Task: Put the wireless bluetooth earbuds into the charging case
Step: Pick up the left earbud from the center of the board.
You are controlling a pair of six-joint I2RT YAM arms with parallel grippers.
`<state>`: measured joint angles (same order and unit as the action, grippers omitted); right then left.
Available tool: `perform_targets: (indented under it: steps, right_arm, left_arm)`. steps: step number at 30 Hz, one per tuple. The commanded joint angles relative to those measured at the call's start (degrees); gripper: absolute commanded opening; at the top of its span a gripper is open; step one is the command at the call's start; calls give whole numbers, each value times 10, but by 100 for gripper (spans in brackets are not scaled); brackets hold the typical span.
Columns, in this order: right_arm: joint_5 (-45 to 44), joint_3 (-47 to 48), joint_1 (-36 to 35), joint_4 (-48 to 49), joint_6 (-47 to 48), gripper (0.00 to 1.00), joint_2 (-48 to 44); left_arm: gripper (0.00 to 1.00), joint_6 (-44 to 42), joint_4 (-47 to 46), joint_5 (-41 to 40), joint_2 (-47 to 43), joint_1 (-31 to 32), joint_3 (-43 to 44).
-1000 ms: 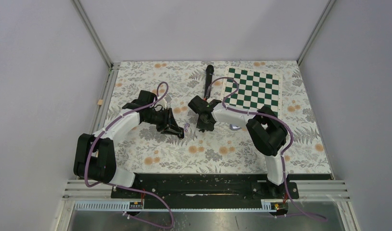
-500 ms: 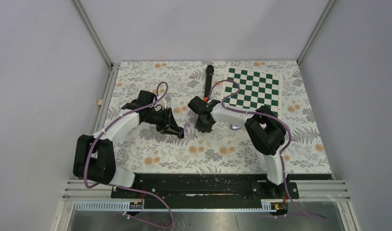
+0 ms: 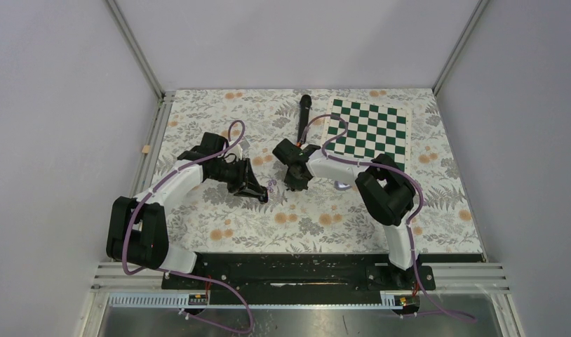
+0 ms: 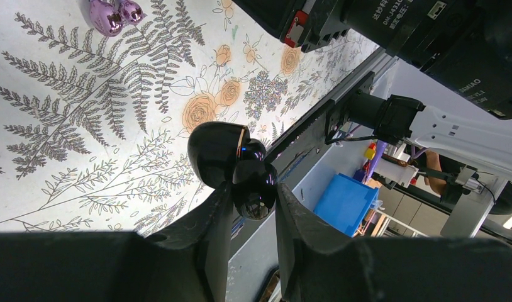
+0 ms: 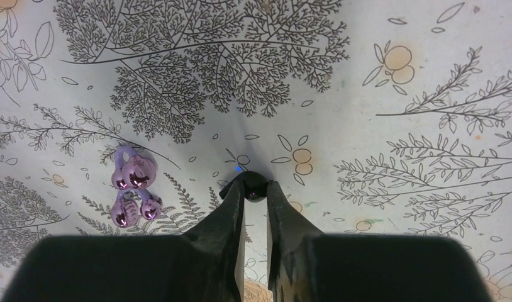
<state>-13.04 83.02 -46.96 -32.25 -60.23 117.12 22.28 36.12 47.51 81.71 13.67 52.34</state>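
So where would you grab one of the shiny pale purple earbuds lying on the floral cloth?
The shiny pale purple earbuds lie clustered and touching on the floral cloth. It is probably best to come straight down and pinch one outer rounded bulb across its width, since a sideways approach would likely nudge its neighbours.

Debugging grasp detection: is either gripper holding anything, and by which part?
Both. Left gripper pinches the open black charging case by one rounded half, other half free. Right gripper pinches a black earbud; which part is too small to tell.
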Motion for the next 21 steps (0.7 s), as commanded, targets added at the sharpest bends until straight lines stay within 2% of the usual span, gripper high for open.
perform_targets:
  steps: [1,4,7,13,17,21]
  right_arm:
    - [-35,17,6,-11,57,9,15]
    - [-36,10,6,-12,80,5,1]
    - [-53,-1,6,-12,102,2,-28]
    - [-90,-12,6,-21,152,0,-85]
    - [-125,8,4,-51,186,0,-116]
    - [-148,27,-6,-63,192,0,-152]
  left_arm:
    - [0,-8,-11,9,-20,2,0]
    - [0,-1,-13,4,-20,3,1]
    - [0,45,-57,4,-26,3,-10]
    - [0,189,-220,9,-36,7,-66]
    - [0,305,-338,-19,-45,27,-100]
    - [0,462,-521,-19,-40,29,-159]
